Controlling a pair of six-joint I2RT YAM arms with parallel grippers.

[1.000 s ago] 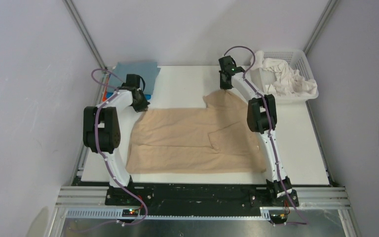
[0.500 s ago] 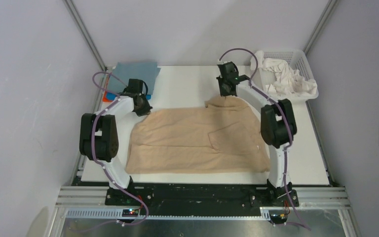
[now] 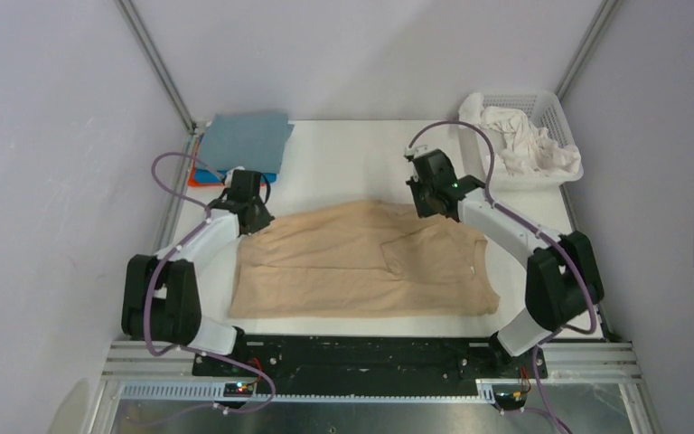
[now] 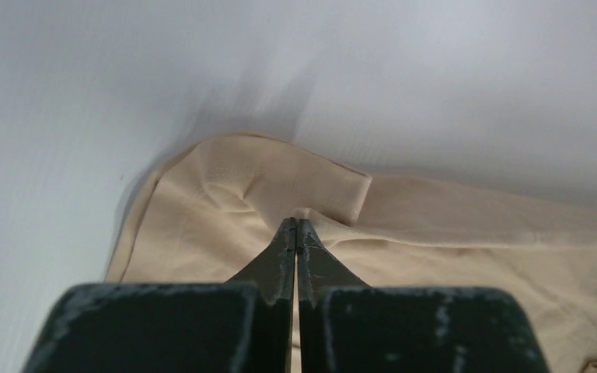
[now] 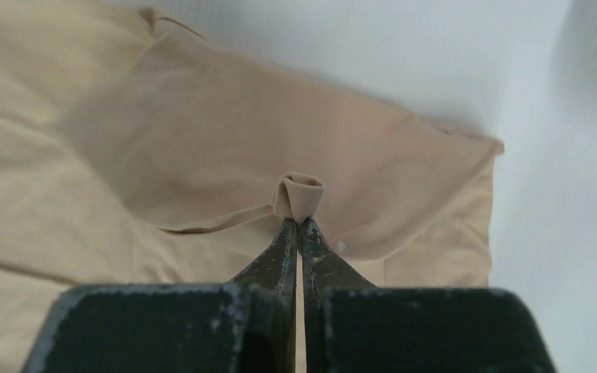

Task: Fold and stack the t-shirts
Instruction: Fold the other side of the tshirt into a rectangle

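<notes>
Tan t-shirt (image 3: pixel 361 262) lies spread over the middle of the desk (image 3: pixel 343 158), reaching to the near edge. Left jaws are pinched fully shut on its far-left edge. Right jaws are shut too, a small bunch of the cloth nipped at the far-right edge. Looks like the far edge is being folded toward the near one. To do it well: carry both corners level and together, cloth taut between them, and lay the edge square before letting go. Folded grey-blue shirt (image 3: pixel 251 137) sits at the far-left corner.
</notes>
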